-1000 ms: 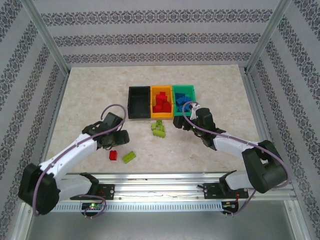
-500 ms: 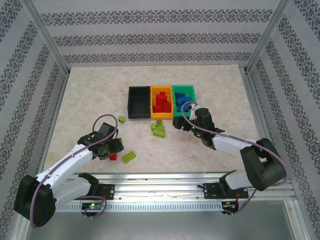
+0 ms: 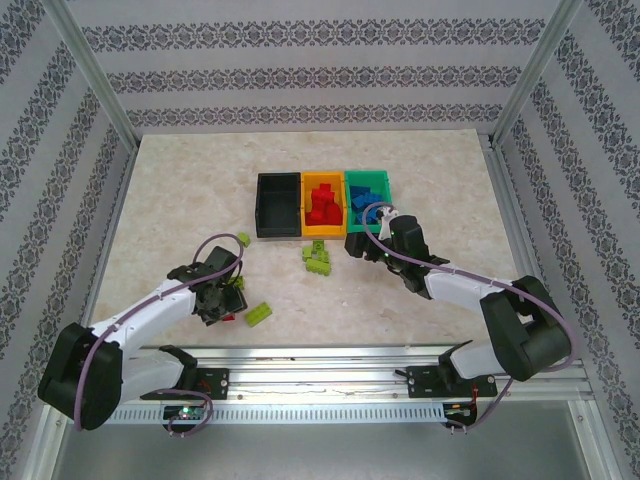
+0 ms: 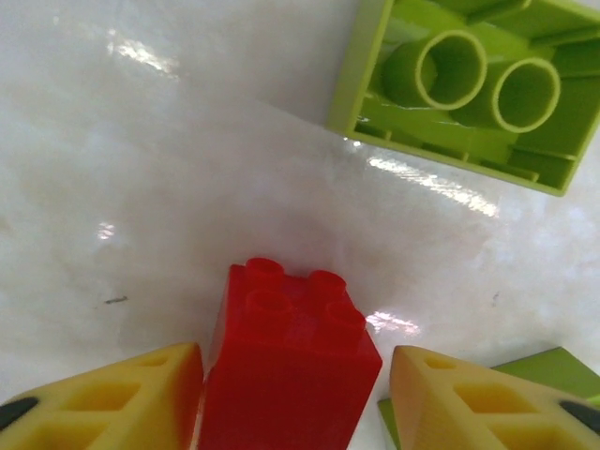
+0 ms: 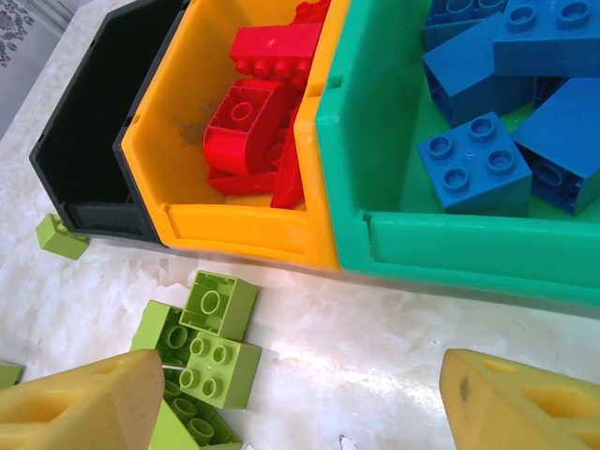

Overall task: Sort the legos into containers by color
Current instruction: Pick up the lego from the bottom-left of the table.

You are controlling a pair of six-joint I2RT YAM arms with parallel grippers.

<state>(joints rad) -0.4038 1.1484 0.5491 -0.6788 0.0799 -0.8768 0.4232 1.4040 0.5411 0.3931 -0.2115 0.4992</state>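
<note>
Left gripper [image 4: 292,398] points down, right gripper [image 5: 302,405] angles forward, both with jaws parted.

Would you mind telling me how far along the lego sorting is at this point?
Done: red plastic bricks lie in the orange-yellow plastic bin, blue ones in the green bin. In hand: the left hand straddles a red brick on the table. Left: the lime green bricks lie loose near the open right hand; the black bin looks empty.
</note>
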